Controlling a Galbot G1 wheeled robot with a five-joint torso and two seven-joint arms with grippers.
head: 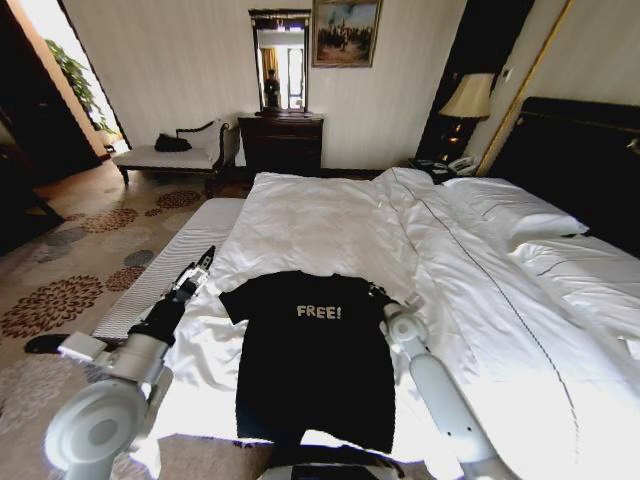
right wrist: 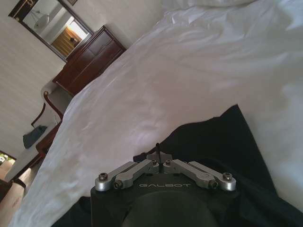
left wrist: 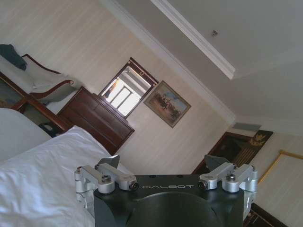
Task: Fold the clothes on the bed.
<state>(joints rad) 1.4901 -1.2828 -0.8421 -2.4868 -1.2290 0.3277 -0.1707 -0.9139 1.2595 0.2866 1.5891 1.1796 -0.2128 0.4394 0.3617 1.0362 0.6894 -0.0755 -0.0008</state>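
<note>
The black T-shirt lies flat and face up on the near end of the bed, its white "FREE!" lettering readable across the chest and its collar toward the far side of the bed. Its hem reaches the bottom of the head view, where a dark part of the robot overlaps it, so the lower edge is hard to make out.

The left gripper hovers off the shirt's left sleeve, over the edge of the white duvet, apart from the cloth. In the left wrist view this gripper has its jaws spread wide with nothing between them, and it points up toward the wall, the mirror and the painting.

The right gripper sits at the shirt's right sleeve, and from the head view its tips are mostly hidden behind the wrist. In the right wrist view the right gripper has its jaws pressed together, right at the edge of the black fabric; whether any cloth is pinched between them cannot be told, since the tips are dark against the dark shirt.

Beyond the bed stand a dark dresser and a pale upholstered bench with a dark item on it.
</note>
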